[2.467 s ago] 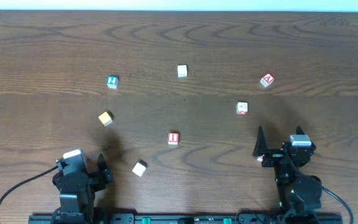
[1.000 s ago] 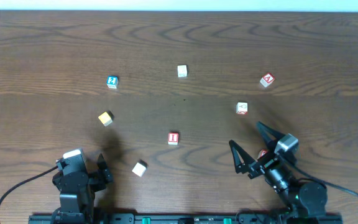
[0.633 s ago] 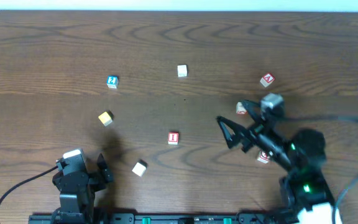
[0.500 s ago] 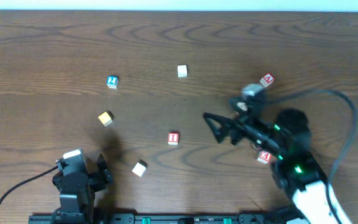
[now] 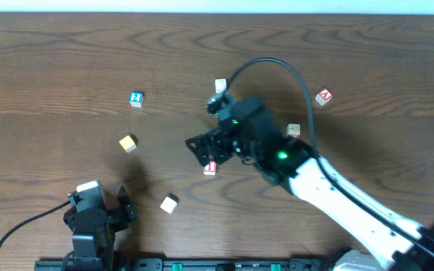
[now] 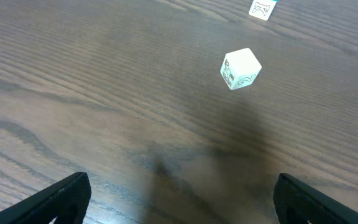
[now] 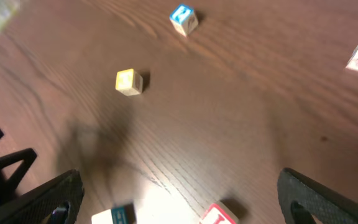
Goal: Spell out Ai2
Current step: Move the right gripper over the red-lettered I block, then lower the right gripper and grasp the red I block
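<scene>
I find right hand (image 5: 204,149) spread wide, empty, moving high up toward small white wooden cube lettered red I (image 5: 210,167) at mid dark wood-grain counter (image 5: 51,45) | left hand (image 6: 182,193) splayed, idle | I judge cube light, rigid, smooth: pinch opposite flat sides squarely.

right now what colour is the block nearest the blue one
The block is yellow; right wrist view.

Dark wooden table (image 5: 51,45); small lettered blocks (image 5: 135,98) scattered across it.
</scene>
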Robot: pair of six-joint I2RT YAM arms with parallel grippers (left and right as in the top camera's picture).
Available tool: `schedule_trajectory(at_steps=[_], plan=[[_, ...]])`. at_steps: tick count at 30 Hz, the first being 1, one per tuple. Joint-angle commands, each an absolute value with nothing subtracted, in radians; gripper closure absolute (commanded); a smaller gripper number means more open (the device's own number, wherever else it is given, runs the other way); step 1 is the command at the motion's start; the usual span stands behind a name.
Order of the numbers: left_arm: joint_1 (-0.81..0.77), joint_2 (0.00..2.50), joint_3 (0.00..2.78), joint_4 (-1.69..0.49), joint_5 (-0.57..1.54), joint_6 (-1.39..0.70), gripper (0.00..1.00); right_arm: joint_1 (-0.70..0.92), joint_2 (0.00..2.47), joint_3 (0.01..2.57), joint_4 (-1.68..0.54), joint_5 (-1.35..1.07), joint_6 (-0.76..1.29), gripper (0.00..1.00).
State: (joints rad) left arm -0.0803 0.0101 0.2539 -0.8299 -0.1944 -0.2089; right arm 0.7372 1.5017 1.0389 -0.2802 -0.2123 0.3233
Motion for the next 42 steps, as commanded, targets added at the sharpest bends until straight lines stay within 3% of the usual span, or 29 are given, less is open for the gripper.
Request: schedule_trajectory(at_steps=[1,10,34,38,42], plan=[[-0.077,0.004,0.249,-0.864,-0.213,-0.202,0.05,0.799,1.582,1.108,-0.332,-0.076,0.420,0.01],[-0.077,0.004,0.249,-0.864,-0.213,-0.202,0.05,0.843,1.775,1.161,-0.484,0.083,0.662,0.01],[-0.077,0.004,0.249,-0.864,-0.213,-0.202,0.05,0.854,1.851,1.161,-0.487,0.079,0.659,0.01],[-0.077,0.004,0.249,-0.864,-0.213,-0.202,0.05,0.854,1.851,1.161,-0.510,0.079,0.706,0.09],[-0.077,0.004,0.249,-0.864,-0.213,-0.202,0.05,0.856,1.852,1.161,-0.527,0.079,0.750,0.11]])
